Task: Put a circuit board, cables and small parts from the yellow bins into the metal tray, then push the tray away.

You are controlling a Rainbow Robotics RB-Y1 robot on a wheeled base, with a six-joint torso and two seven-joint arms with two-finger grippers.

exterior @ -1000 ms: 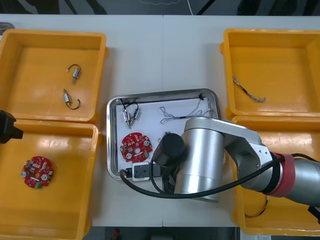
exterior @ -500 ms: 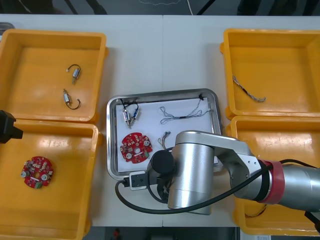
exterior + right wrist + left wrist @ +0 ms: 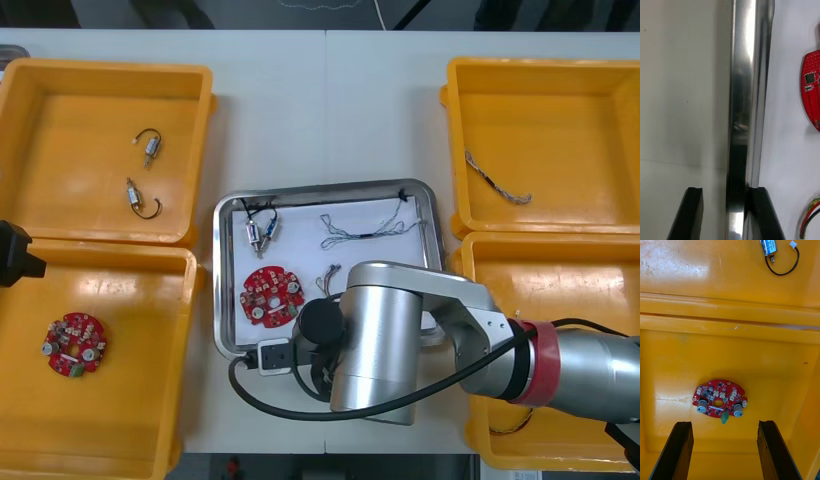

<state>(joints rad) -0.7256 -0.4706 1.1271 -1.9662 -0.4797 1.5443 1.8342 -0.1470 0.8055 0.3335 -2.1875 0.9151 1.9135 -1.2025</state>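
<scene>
Right jaws spread astride metal tray (image 3: 740,93) rim; off-centre push may pivot tray, jolting circuit board (image 3: 811,90). Left jaws spread above yellow bin (image 3: 730,363).

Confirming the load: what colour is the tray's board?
Red; the circuit board shows best in front view.

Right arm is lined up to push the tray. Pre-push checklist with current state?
1. Right pincer at the tray near rim: ok, open and straddling the rim.
2. Circuit board in tray: ok.
3. Cables in tray: ok, twisted cable and red and yellow cable lie inside.
4. Small metal part in tray: ok, by the far left corner.
5. Left pincer out of the way: ok, open above the near left bin.
6. Contact firm enough to push: cannot tell.
</scene>
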